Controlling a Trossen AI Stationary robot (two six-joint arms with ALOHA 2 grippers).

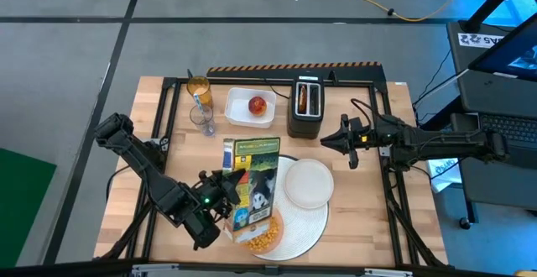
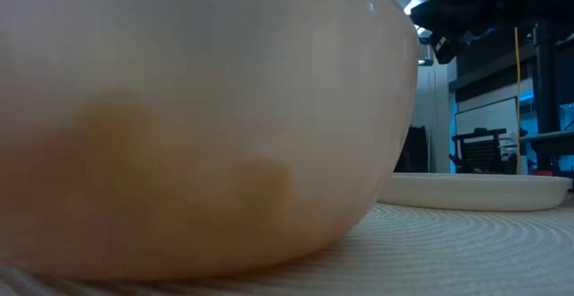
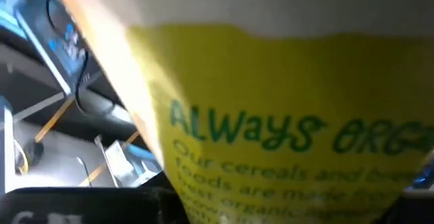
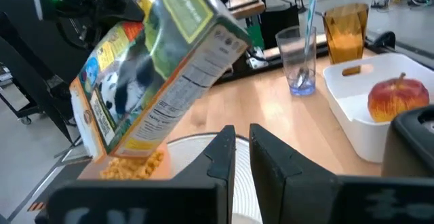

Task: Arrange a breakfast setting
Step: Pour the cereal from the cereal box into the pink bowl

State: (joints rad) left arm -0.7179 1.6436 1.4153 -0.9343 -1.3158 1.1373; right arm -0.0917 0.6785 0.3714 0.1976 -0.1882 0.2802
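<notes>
Yellow cereal puffs (image 1: 258, 242) in orange bowl (image 1: 277, 227), below L gripper (image 1: 220, 195).

1. A cereal box (image 1: 253, 180) with a panda print is tilted steeply, its open end down.
2. A black toaster (image 1: 306, 107) stands at the desk's (image 1: 369, 201) far edge, with something brown in its slots.
3. A white tray (image 1: 239, 102) lies just left of the toaster.
4. A clear glass (image 1: 202, 118) with a straw stands left of the tray.
5. An amber cup (image 1: 199, 91) stands just behind the glass.
</notes>
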